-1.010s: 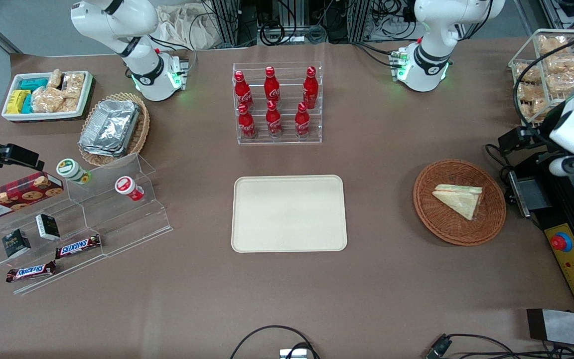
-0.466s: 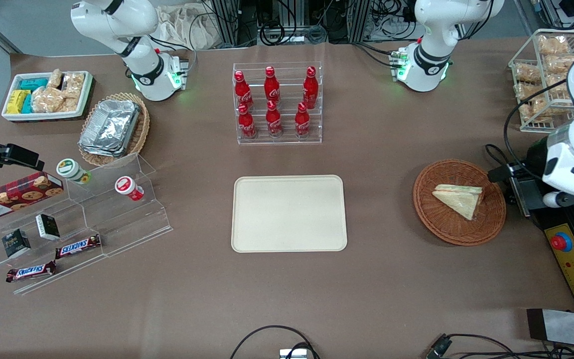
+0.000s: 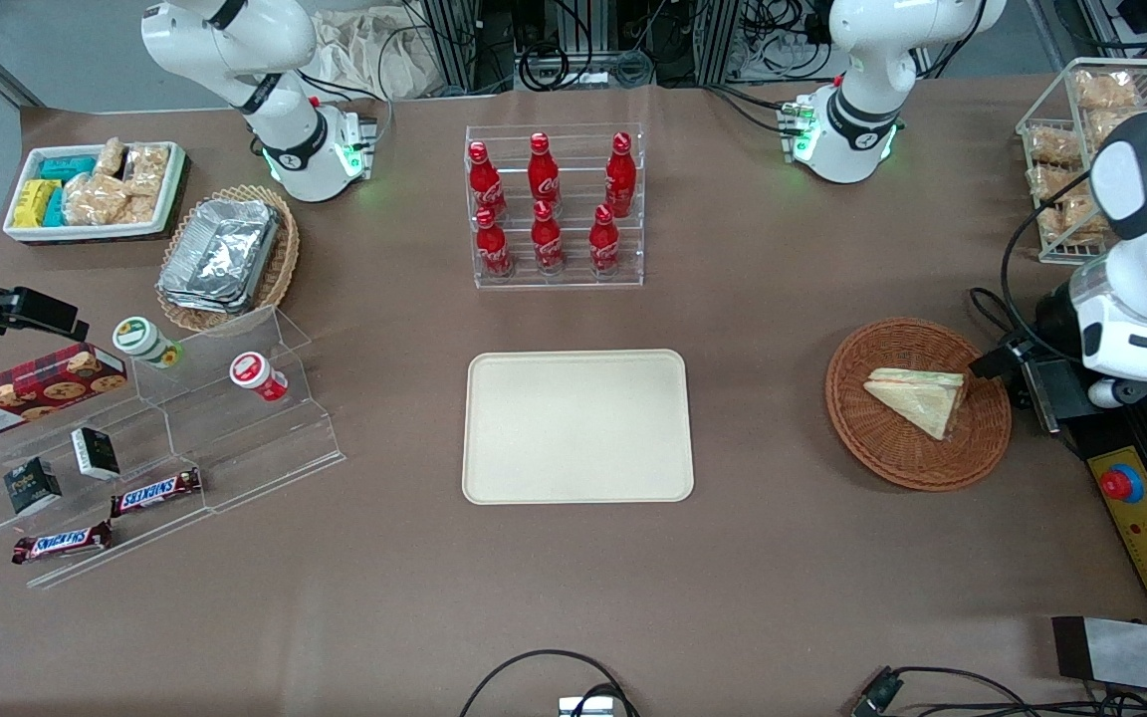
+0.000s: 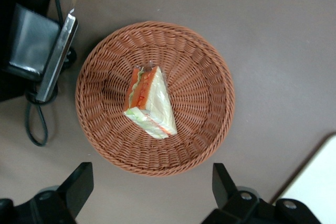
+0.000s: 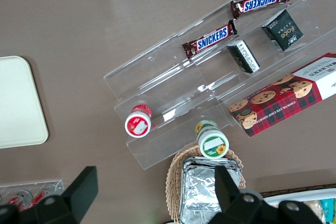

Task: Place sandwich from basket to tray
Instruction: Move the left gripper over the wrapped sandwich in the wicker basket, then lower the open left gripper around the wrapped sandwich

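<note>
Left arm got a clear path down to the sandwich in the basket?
Probably yes. The open gripper hangs above the basket; the sandwich lies uncovered, nothing between them.

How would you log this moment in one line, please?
gripper: open, above basket | triangular sandwich: in reddish-brown wicker basket | cream rectangular tray: bare

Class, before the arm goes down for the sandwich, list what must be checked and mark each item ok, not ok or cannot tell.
1. Sandwich lies in the basket: ok.
2. Tool open: ok.
3. Tool above the basket, nothing held: ok.
4. Tool centred over the sandwich: not ok; it hangs over the basket's rim.
5. Tray bare to receive it: ok.
6. Cable clear of the arm's path: cannot tell.
</note>
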